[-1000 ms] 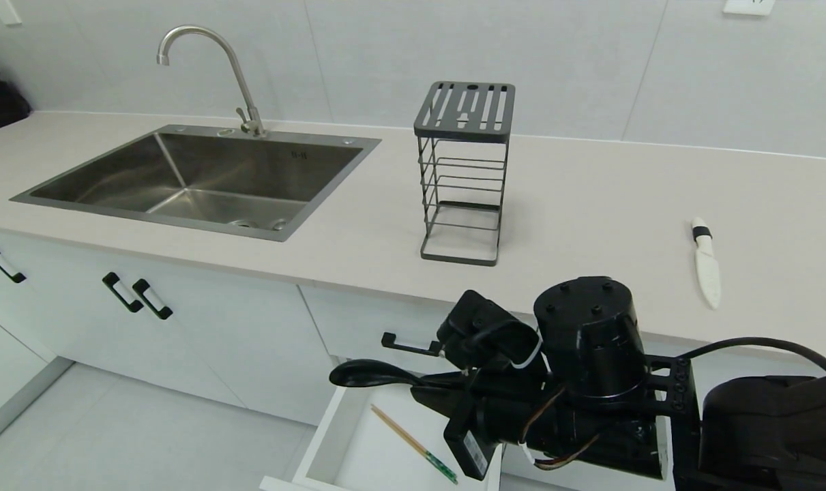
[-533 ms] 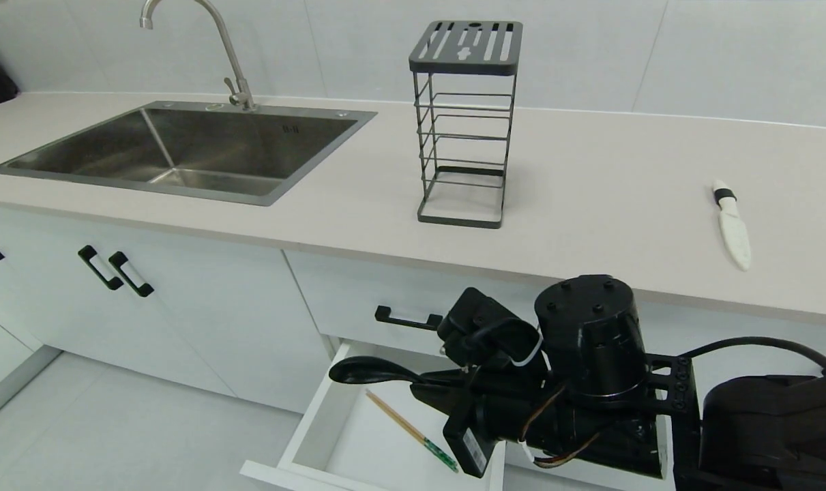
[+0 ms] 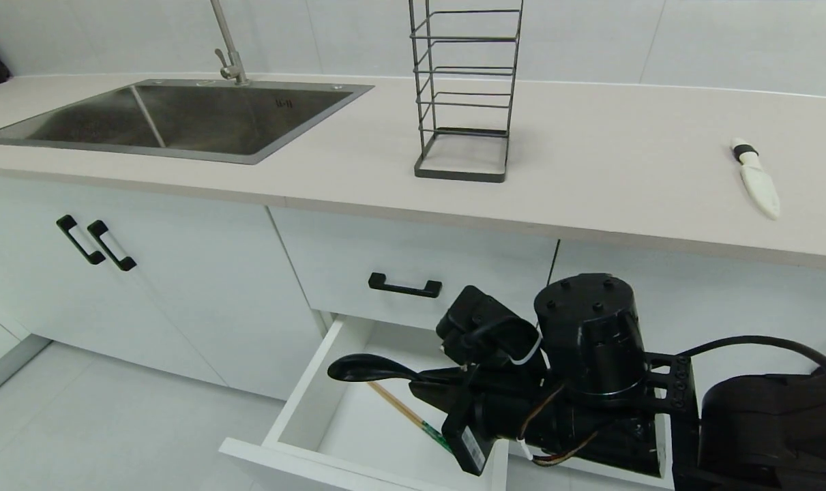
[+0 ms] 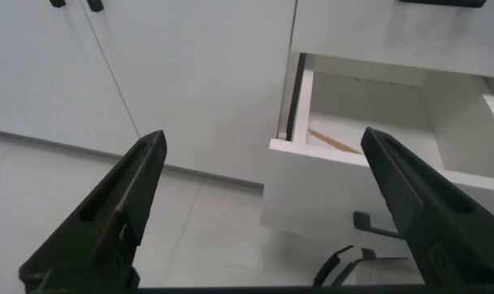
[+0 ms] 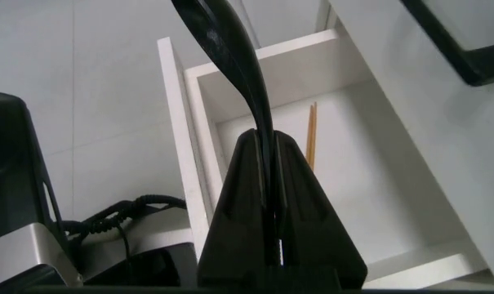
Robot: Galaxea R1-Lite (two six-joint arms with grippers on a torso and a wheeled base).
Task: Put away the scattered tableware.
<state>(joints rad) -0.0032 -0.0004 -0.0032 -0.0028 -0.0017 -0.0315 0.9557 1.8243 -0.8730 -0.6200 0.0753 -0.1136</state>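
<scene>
There's the right hand, clamped tight on the slim handle of a black spoon, bowl poking out over the open drawer. One spoon: light, stiff and smooth, so I'd judge it could swivel in that narrow pinch. The left hand is spread wide, holding nothing, with the drawer ahead of it. Inside the drawer lie chopsticks, one stick or a pair, can't tell. Up on the tabletop, one white knife lies flat; best taken by its black-banded end, I'd say.

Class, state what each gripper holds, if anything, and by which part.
The right gripper grips the black spoon by its handle; the left gripper is open and empty.
</scene>
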